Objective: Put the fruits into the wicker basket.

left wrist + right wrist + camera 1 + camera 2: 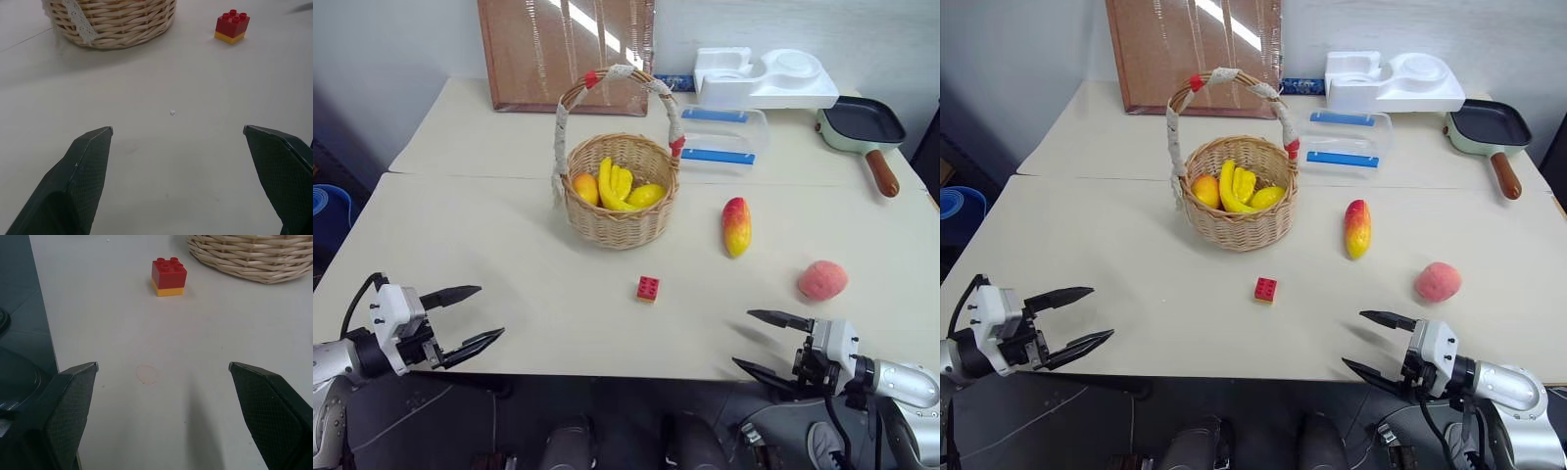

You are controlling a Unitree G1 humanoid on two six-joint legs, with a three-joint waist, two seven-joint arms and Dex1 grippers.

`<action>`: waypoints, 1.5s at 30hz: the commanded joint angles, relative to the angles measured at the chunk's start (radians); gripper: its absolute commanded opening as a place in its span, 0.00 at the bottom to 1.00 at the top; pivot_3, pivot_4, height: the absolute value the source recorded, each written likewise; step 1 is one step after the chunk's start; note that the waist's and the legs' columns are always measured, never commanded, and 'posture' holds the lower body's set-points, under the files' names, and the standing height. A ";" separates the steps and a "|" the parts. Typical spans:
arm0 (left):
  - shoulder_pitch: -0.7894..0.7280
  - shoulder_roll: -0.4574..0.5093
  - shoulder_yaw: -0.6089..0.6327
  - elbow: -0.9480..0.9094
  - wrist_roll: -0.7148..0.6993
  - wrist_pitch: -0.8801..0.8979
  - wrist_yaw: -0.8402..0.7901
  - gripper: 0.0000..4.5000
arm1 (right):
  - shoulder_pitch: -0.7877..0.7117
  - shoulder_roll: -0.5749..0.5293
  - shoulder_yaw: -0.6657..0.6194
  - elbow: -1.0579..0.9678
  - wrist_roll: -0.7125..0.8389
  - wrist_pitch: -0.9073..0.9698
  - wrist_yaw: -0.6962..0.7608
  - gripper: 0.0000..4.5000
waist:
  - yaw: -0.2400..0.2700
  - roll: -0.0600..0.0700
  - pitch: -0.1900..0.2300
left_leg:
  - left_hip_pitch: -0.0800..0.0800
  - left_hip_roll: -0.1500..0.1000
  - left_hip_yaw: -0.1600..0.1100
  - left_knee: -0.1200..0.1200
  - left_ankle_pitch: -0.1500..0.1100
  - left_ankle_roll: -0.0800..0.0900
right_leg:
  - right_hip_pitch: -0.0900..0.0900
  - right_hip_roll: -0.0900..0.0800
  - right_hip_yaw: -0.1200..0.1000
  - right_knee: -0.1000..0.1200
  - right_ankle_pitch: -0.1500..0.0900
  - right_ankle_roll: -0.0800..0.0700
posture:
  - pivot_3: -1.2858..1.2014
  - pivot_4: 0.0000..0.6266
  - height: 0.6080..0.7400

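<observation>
- Both of our claws hang low at the near edge of the desk (460,245), jaws spread wide and holding nothing: the left claw (470,319) at the left corner, the right claw (766,343) at the right. We judge this a ready stance, with no fruit yet reached for.
- The mango (736,226) lies on the desk to the right of the wicker basket (619,186), apart from it; the peach (822,280) rests further right and nearer us, close ahead of the right claw. Still, the red brick is the likely first pick for the right arm.
- The basket stands mid-desk with its taped handle arched overhead, and already holds yellow and orange fruit, so anything added must go in beside the handle, not under its peak.
- The red brick (648,288) sits between the claws and the basket, touching neither.
- The head views give us the whole layout, including the clear box (724,135) and the pan (867,132) at the back.
- The right wrist view gives us instead a close look at the brick, the basket's lower weave and the desk's near edge; the left wrist view gives the lace tape hanging down the basket's side.
</observation>
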 commanded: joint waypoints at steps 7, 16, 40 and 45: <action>0.024 -0.015 0.032 -0.043 -0.023 0.000 0.019 1.00 | -0.016 0.014 0.005 0.066 -0.011 -0.081 0.025 0.99 | -0.001 0.000 0.000 | 0.000 0.000 0.000 0.000 0.000 0.000 | 0.000 0.000 0.000 0.000 0.000 0.000 | 0.52 0.24 1.00; 0.000 -0.014 0.033 -0.067 -0.051 0.041 0.026 1.00 | -0.252 0.064 0.154 -0.081 0.002 0.125 -0.068 0.99 | -0.005 0.000 0.000 | 0.001 0.000 0.001 0.000 0.000 0.000 | 0.000 0.000 0.001 0.001 0.000 0.000 | 0.52 0.24 1.00; -0.139 0.026 -0.135 -0.238 -0.120 0.200 -0.010 1.00 | -0.679 0.261 0.503 0.267 -0.253 0.343 -0.130 0.59 | -0.021 0.000 0.000 | -0.008 -0.001 0.002 0.009 -0.001 0.000 | -0.007 0.002 0.000 0.006 0.000 0.001 | 0.52 0.24 1.00; -0.249 0.006 -0.234 -0.230 -0.121 0.207 -0.027 1.00 | -0.563 0.219 0.352 0.078 -0.098 0.397 -0.135 0.34 | -0.024 0.000 0.000 | -0.008 -0.001 0.001 0.008 -0.001 0.000 | -0.006 0.002 0.000 0.006 0.000 0.001 | 0.52 0.24 1.00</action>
